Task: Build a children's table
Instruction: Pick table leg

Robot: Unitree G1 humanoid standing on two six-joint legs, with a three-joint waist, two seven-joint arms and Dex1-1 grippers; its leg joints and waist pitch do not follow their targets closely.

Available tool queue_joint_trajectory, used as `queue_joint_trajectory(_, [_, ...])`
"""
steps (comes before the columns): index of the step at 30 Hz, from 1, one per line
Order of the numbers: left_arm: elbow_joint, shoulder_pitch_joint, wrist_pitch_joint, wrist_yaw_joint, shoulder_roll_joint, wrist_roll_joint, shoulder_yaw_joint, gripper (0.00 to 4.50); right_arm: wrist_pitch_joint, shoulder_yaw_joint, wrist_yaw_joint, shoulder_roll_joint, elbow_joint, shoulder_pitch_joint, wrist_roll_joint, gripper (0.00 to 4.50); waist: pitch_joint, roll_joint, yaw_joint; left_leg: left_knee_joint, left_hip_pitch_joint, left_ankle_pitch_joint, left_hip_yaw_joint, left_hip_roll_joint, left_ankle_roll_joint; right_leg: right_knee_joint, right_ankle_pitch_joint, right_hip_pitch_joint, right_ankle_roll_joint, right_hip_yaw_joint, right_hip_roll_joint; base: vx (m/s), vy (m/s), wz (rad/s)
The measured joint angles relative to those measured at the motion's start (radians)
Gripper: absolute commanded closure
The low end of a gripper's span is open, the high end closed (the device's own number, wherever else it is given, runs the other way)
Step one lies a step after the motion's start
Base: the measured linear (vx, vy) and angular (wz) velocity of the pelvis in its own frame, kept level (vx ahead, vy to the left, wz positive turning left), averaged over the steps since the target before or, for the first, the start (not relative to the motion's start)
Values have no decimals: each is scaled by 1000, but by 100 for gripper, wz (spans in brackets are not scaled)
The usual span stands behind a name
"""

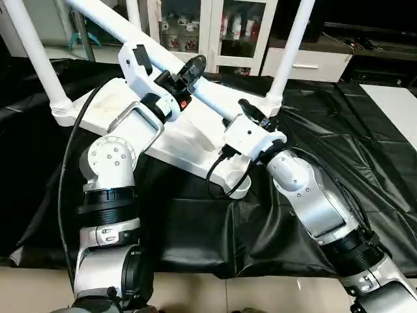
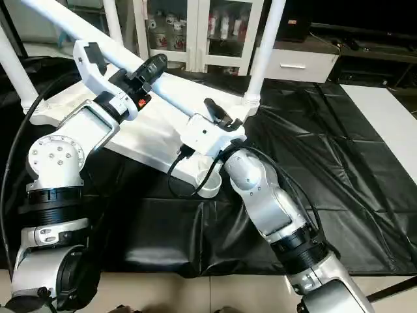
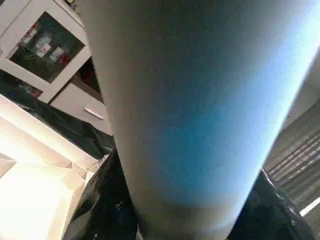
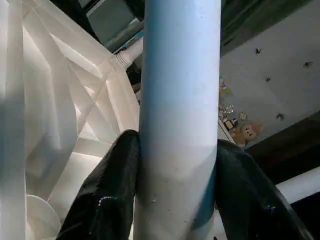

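The children's table's white tabletop [image 1: 189,140] lies ribbed side up on a black sheet. Three white legs stand in its corner sockets: one far left [image 1: 32,52], one at the back [image 1: 133,13], one right [image 1: 290,45]. Another leg [image 1: 208,98] slants from the upper left down toward the empty near corner socket [image 1: 240,189]. My left gripper [image 1: 186,73] is shut on this slanted leg higher up. Lower down, my right gripper [image 1: 251,111] is shut on it just above the socket. In the right wrist view both black fingers [image 4: 110,190] press the tube [image 4: 180,100].
The black sheet [image 1: 326,130] covers the work surface and ends near my body at the pale floor [image 1: 215,293]. A glass-door cabinet [image 1: 215,32] and a white drawer unit [image 1: 306,65] stand behind. A flat white board [image 1: 397,104] lies at the right.
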Motion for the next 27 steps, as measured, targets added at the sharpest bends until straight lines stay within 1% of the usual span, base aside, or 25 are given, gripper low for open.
queue_joint_trajectory(1, [0, 0, 0, 0, 1, 0, 0, 270, -10, -3, 0, 4, 5, 0, 0, 231, 0, 0, 0, 0, 0, 0, 0, 0, 0, 0, 0, 0, 0, 0, 0, 0, 0, 0])
queue_joint_trajectory(3, [-6, 0, 0, -2, 7, 0, 0, 270, -23, -12, 9, 14, 12, 0, 16, 196, 0, 0, -1, 0, 0, 0, 0, 0, 0, 0, 0, 0, 0, 0, 0, 0, 0, 0])
queue_joint_trajectory(6, [-7, 5, 4, -28, 44, 22, -23, 271, -85, -16, 49, 28, 5, 0, 67, 190, 0, 0, -1, 0, 0, 0, 0, 1, 0, 0, 0, 0, 0, 0, 1, 0, 0, 0])
queue_joint_trajectory(7, [-7, 11, 8, -53, 62, 29, -42, 272, -102, -19, 61, 29, -1, 0, 84, 163, 0, 0, -1, 0, 0, 0, 0, 1, 0, 0, 0, 0, 0, 0, 1, 0, 0, 0])
queue_joint_trajectory(8, [-7, 15, 10, -78, 75, 31, -58, 273, -108, -25, 74, 31, -1, 0, 102, 154, 0, 0, -1, 0, 0, 0, 0, 1, 0, 0, 0, 0, 0, 0, 1, 0, 0, 0])
queue_joint_trajectory(9, [-8, 19, 10, -109, 94, 39, -78, 273, -108, -38, 95, 38, -1, 1, 133, 152, 0, 0, 0, 0, 0, 0, 0, 1, 0, 0, 0, 0, 0, 0, 1, 0, 0, 0])
queue_joint_trajectory(10, [-8, 21, 11, -146, 115, 48, -101, 273, -108, -61, 126, 52, -3, 1, 181, 150, 0, 0, 1, 0, 0, 0, 0, 1, 0, 0, 0, 0, 0, 0, 1, 0, 0, 0])
queue_joint_trajectory(11, [-9, 21, 12, -167, 128, 53, -114, 273, -108, -74, 144, 55, -9, 1, 209, 150, 0, 0, 2, 0, 0, 0, 0, 1, 0, 0, 0, 0, 0, 0, 1, 0, 0, 0])
queue_joint_trajectory(12, [-9, 21, 13, -186, 133, 56, -121, 273, -106, -88, 168, 57, -17, 2, 239, 133, 0, 0, 3, 0, 0, 0, 0, 1, 0, 0, 0, 0, 0, 0, 1, 0, 0, 0])
queue_joint_trajectory(13, [-9, 22, 17, -224, 152, 57, -140, 273, -88, -118, 223, 65, -39, 5, 316, 119, 0, -1, 2, 0, 0, 0, 0, 1, 0, 0, 0, 0, 0, 0, 1, 0, 0, 0])
queue_joint_trajectory(14, [-9, 21, 24, -262, 173, 57, -160, 273, -48, -150, 278, 73, -59, 6, 393, 111, 0, -1, 2, 0, 0, 0, 0, 1, 0, 0, 0, 0, 0, 0, 1, 0, 0, 0])
queue_joint_trajectory(15, [-9, 20, 33, -308, 193, 56, -182, 273, 19, -187, 343, 70, -80, 5, 484, 111, 0, -1, 3, 0, 0, 0, 0, 1, 0, 0, 0, 0, 0, 0, 1, 0, 0, 0])
queue_joint_trajectory(16, [-9, 19, 43, -373, 219, 55, -211, 273, 131, -234, 434, 44, -85, -3, 590, 94, 0, -2, 4, 0, 1, 0, 0, 1, 0, 0, 0, 1, 0, 0, 1, 0, 0, 0])
queue_joint_trajectory(17, [-9, 18, 48, -408, 229, 54, -222, 273, 197, -261, 480, 16, -84, -5, 638, 94, -1, -2, 5, 0, 1, 0, 0, 1, 0, 0, 0, 1, 0, 0, 1, 0, 0, 0])
queue_joint_trajectory(18, [-10, 18, 48, -431, 237, 54, -230, 273, 241, -277, 516, -8, -80, -5, 669, 68, -1, -2, 5, 0, 1, 0, 0, 1, 0, 0, 0, 2, -1, 0, 0, 0, 0, 0])
queue_joint_trajectory(19, [-10, 14, 52, -461, 245, 52, -237, 273, 287, -285, 571, -39, -77, -6, 703, 65, -1, -2, 4, 0, 1, 0, 0, 1, 0, 1, 0, 1, -1, 0, 0, 0, 0, 0])
queue_joint_trajectory(21, [-12, 2, 62, -508, 259, 44, -257, 273, 352, -285, 659, -93, -66, -8, 748, 59, 0, -2, 5, 0, 1, 0, 1, 1, 0, 1, 0, 1, -1, 0, 0, 0, 0, 0])
queue_joint_trajectory(22, [-16, -11, 71, -544, 274, 42, -278, 273, 405, -284, 730, -137, -54, -13, 786, 59, 0, -2, 6, 0, 1, 0, 1, 1, 0, 2, 0, 1, -1, 0, 0, 0, 0, 0])
queue_joint_trajectory(25, [-25, -32, 74, -604, 294, 39, -304, 275, 468, -286, 840, -193, -34, -23, 841, 26, 0, -2, 6, 0, 2, 0, 2, 2, 0, 2, 0, 1, -1, 0, 0, 0, 0, 0])
queue_joint_trajectory(27, [-26, -38, 72, -635, 300, 41, -325, 275, 486, -284, 896, -222, -32, -23, 857, 26, 0, -2, 7, 0, 2, 0, 2, 2, 0, 2, 0, 1, -1, 0, 0, 0, 0, 0])
